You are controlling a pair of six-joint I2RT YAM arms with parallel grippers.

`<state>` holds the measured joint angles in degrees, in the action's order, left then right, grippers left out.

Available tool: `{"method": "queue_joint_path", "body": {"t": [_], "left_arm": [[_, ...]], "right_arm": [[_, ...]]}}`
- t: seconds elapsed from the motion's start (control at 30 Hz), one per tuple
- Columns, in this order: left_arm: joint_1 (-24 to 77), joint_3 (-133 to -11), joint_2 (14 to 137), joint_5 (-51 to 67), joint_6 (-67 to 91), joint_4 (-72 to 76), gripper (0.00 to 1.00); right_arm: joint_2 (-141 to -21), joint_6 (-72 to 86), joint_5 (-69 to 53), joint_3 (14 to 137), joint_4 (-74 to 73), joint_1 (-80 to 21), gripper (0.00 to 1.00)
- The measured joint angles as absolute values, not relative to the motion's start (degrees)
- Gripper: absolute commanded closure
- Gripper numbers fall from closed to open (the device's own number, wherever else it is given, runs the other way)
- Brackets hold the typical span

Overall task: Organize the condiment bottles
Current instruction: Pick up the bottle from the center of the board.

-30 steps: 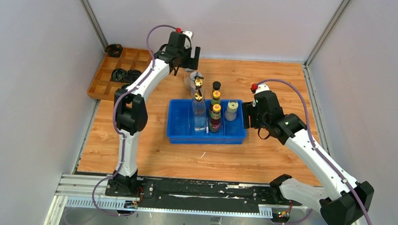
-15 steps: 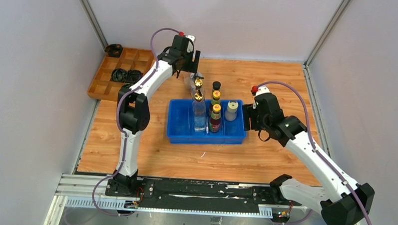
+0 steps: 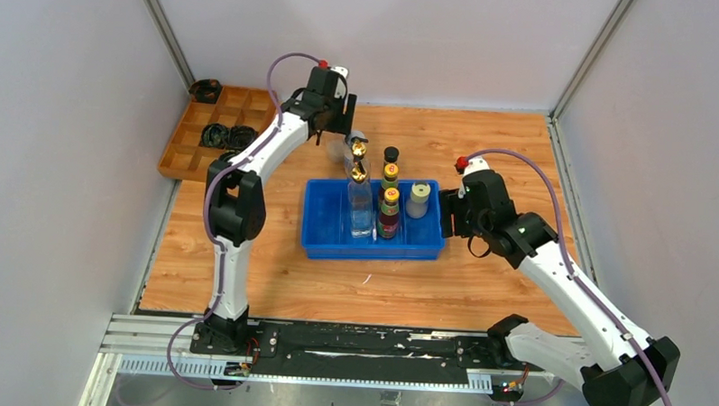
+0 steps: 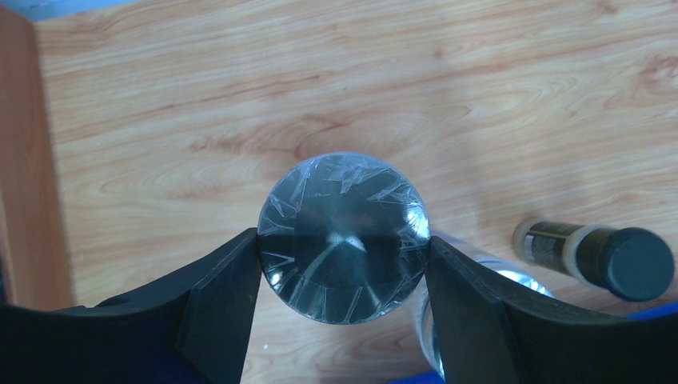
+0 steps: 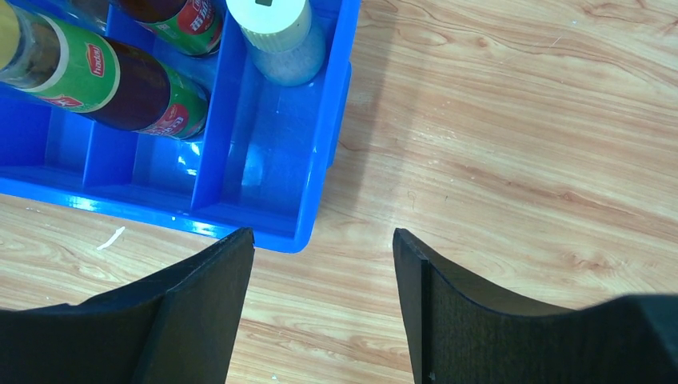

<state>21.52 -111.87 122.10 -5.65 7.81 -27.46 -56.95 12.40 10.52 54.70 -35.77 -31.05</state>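
Clear jar with a round silver lid clasped between the left pincer fingers, small black-capped bottle near on its right, right pincer held wide and empty, blue plastic divided bin just ahead-left.

Blue bin on wooden table; orange tray holds black coiled rings

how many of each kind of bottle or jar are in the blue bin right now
clear gold-spouted bottles: 2
dark yellow-capped sauce bottles: 2
cream-lidded jar: 1
total in the blue bin: 5
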Motion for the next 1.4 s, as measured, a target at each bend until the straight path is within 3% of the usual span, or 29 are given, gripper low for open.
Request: {"method": "queue_joint_path", "body": {"t": [0.37, 0.97, 1.4], "left_arm": [[20.4, -102.7, 112.6, -9.2, 7.2, -30.3, 0.3], [20.0, -73.5, 79.0, -13.1, 10.7, -31.2, 0.3], [20.1, -72.0, 63.5, -8.0, 10.8, -37.7, 0.3]], "right_arm": [[-56.2, 12.4, 10.0, 54.4, -35.6, -31.0, 0.31], [-52.0, 13.2, 7.2, 51.8, -35.1, -31.0, 0.32], [-48.0, 15.6, 5.5, 50.1, -35.0, -31.0, 0.33]]}}
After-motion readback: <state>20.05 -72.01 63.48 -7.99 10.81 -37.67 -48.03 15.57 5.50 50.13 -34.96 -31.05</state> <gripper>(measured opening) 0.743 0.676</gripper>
